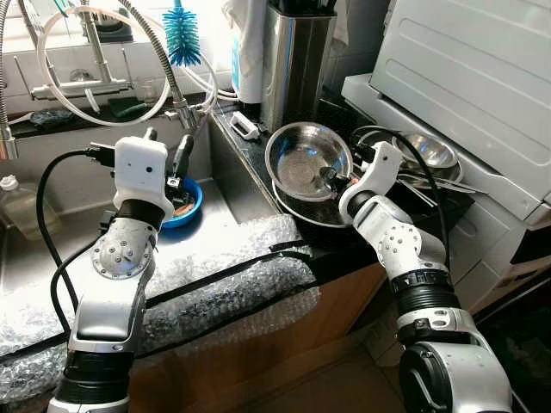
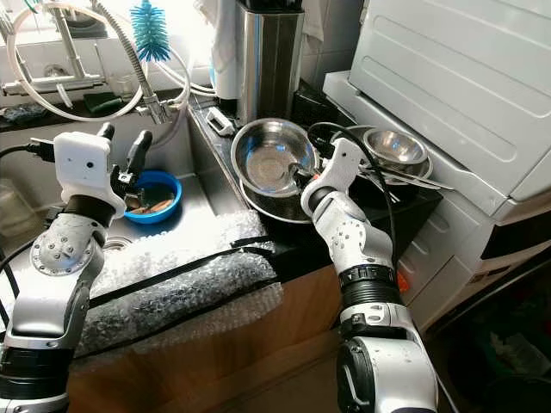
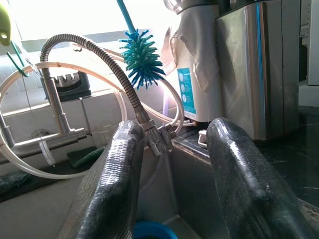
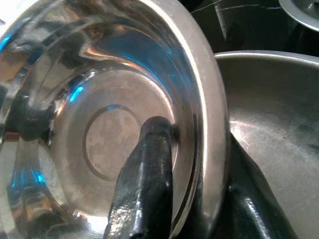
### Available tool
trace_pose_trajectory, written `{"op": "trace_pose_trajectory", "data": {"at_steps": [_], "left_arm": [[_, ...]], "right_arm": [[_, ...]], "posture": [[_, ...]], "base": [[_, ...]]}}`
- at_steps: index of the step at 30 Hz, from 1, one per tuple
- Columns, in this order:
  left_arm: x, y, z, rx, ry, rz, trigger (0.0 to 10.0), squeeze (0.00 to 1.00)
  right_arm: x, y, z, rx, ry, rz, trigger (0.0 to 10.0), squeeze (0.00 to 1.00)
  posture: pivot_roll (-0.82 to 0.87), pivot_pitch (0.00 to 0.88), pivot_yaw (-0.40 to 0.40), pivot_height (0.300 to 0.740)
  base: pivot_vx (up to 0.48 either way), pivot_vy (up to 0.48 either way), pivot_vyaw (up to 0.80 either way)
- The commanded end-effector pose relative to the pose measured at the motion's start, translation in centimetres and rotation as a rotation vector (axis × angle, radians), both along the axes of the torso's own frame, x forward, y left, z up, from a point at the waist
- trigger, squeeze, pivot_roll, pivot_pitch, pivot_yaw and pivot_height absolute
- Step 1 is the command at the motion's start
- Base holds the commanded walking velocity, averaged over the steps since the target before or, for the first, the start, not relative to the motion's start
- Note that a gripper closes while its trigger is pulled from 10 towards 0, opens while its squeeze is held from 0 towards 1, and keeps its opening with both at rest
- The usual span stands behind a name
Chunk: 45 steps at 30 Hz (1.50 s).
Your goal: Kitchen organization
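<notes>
From the head camera I count three steel bowls: one tilted bowl [image 1: 308, 160] resting in a wider bowl [image 1: 301, 206] on the dark counter [image 1: 258, 168], and a third bowl [image 1: 426, 151] further to the right. One blue bowl [image 1: 182, 203] sits in the sink [image 1: 211, 237], with bubble wrap [image 1: 224, 275] over its front edge. My left arm is raised over the sink and my right arm is bent toward the bowls.

Left wrist: my left gripper [image 3: 172, 189] is spread wide and holds nothing, facing the faucet hose [image 3: 119, 74] and one teal brush [image 3: 142, 62].

Right wrist: my right gripper [image 4: 199, 194] pinches the tilted bowl's rim, with one finger [image 4: 147, 179] inside and the other outside.
</notes>
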<state>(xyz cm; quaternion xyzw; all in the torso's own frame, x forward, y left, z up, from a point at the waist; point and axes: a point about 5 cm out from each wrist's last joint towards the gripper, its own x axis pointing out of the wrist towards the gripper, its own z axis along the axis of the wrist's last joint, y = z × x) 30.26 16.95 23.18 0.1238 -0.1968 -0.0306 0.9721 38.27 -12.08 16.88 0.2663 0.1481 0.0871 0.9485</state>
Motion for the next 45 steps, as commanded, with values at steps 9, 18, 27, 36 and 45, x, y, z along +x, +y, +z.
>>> {"op": "trace_pose_trajectory", "data": {"at_steps": [9, 18, 27, 36, 45], "left_arm": [[0.0, -0.7, 1.2, 0.018, -0.046, -0.023, 10.0, 0.0], [0.2, -0.4, 1.9, -0.125, -0.044, -0.029, 10.0, 0.0], [0.0, -1.4, 2.3, -0.215, -0.032, -0.094, 10.0, 0.0], [-0.4, -1.9, 2.7, -0.333, -0.028, -0.179, 10.0, 1.0], [-1.2, -4.5, 2.6, -0.166, -0.014, -0.311, 10.0, 0.0]], "right_arm": [[-0.5, -1.8, 0.5, -0.014, -0.072, -0.124, 0.0, 0.0], [-0.7, -2.5, 3.0, 0.006, -0.272, -0.174, 0.0, 0.0], [-1.2, -1.3, 4.5, 0.076, -0.407, -0.098, 10.0, 0.0], [-1.8, 0.9, 3.6, 0.14, -0.419, 0.002, 10.0, 0.0], [-2.3, 3.6, 2.3, 0.102, -0.383, 0.09, 10.0, 0.0]], "posture": [[-0.02, 0.0, -0.08, 0.74], [-0.01, 0.0, -0.082, 0.74], [-0.01, 0.0, -0.088, 0.74], [0.01, 0.0, -0.098, 0.74], [0.02, 0.0, -0.103, 0.74]], "base": [[0.0, 0.0, 0.0], [0.0, 0.0, 0.0], [0.0, 0.0, 0.0], [0.0, 0.0, 0.0], [0.0, 0.0, 0.0]]}}
